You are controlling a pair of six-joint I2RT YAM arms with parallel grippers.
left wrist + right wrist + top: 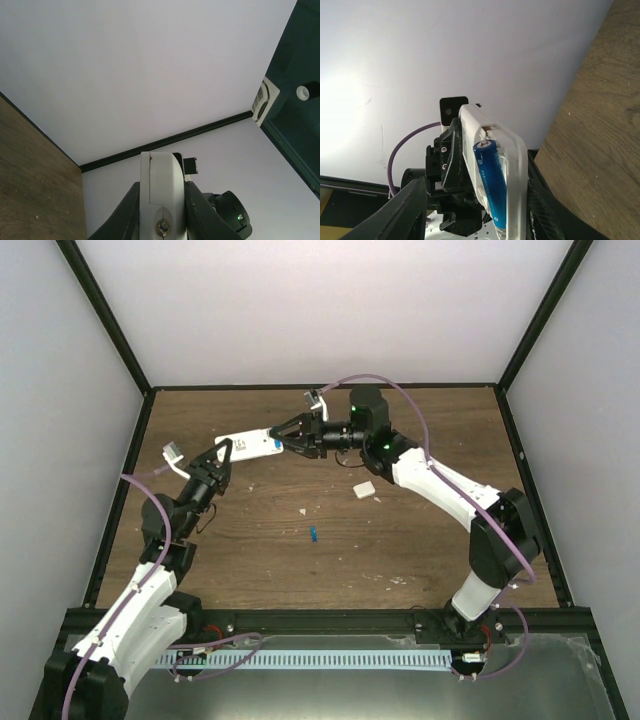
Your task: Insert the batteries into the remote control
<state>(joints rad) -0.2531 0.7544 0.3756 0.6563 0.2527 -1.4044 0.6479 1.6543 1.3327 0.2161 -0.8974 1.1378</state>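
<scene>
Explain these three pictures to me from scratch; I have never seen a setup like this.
Two white robot arms are bolted at the near edge of a wooden table. The overhead picture comes from a fixed camera above and behind them; the other two come from cameras on each wrist.

The left gripper is shut on one end of the white remote control, held above the table. The right gripper meets its other end. The right wrist view shows one blue battery only partly in the remote's open compartment.

On the table lie a second blue battery and a small white cover piece.
</scene>
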